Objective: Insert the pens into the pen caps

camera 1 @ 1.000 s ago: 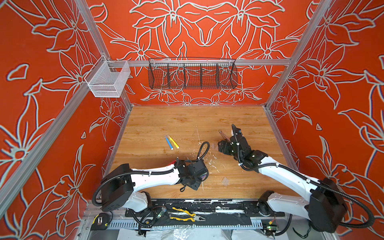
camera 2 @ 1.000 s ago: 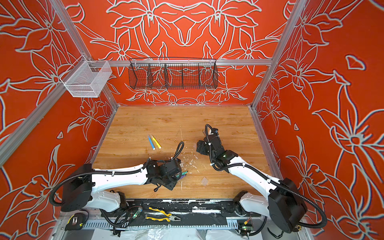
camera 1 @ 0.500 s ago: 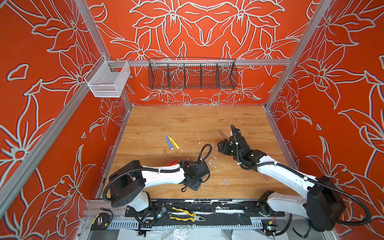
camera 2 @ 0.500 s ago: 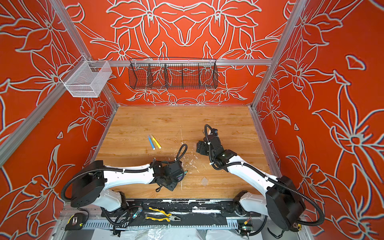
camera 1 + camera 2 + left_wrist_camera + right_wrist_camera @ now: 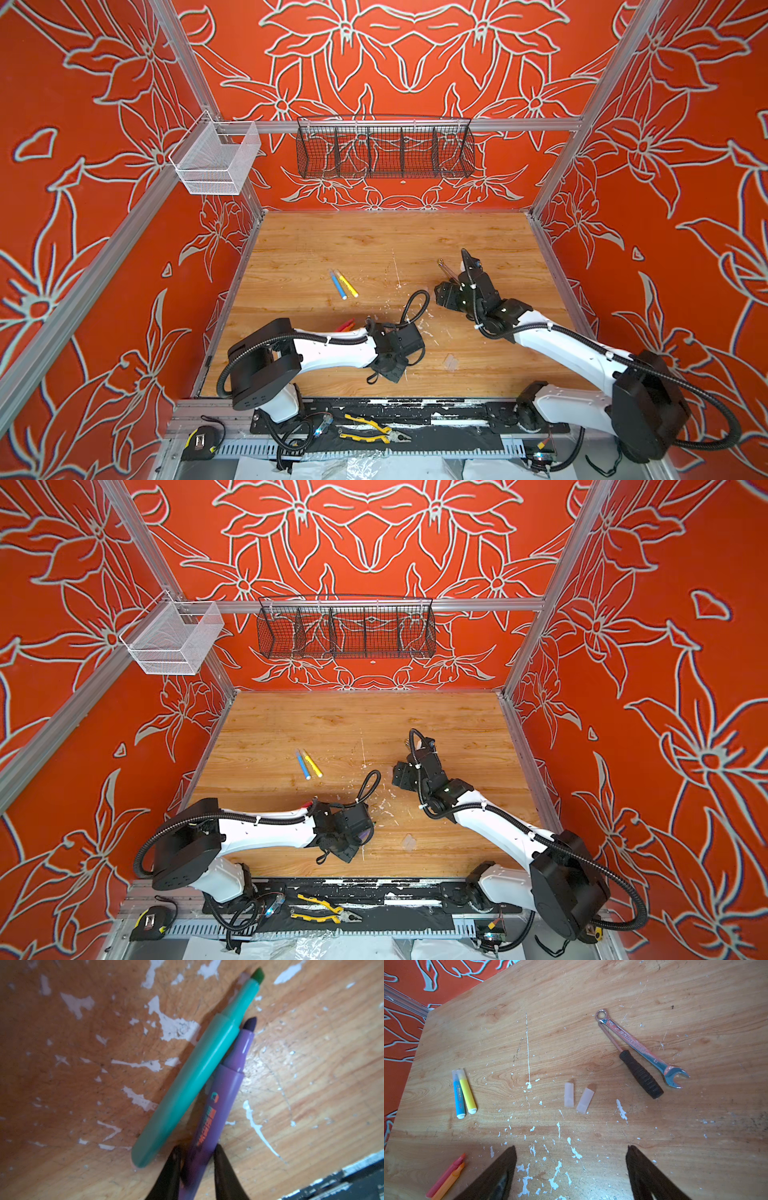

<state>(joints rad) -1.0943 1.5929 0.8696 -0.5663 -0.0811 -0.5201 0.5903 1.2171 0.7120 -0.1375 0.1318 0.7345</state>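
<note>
so left end effector (image 5: 196, 1151) is closing on the tail end of the purple pen (image 5: 220, 1105), felt tip bare, with the green pen (image 5: 193, 1076) lying right against it on the counter (image 5: 311, 1064); right end effector (image 5: 571, 1149) hangs wide open, nothing in it, two clear pen caps (image 5: 569, 1095) dead ahead at its 12 o'clock, near but clear of the fingers (image 5: 500, 1167). In a top view the blue pen (image 5: 338, 285) and yellow pen (image 5: 347, 283) sit side by side at roughly its 9 o'clock

2 caps (image 5: 569, 1095) lie (side by side) between 2 touching pens (image 5: 467, 1095) and a wrench (image 5: 641, 1049).
</note>
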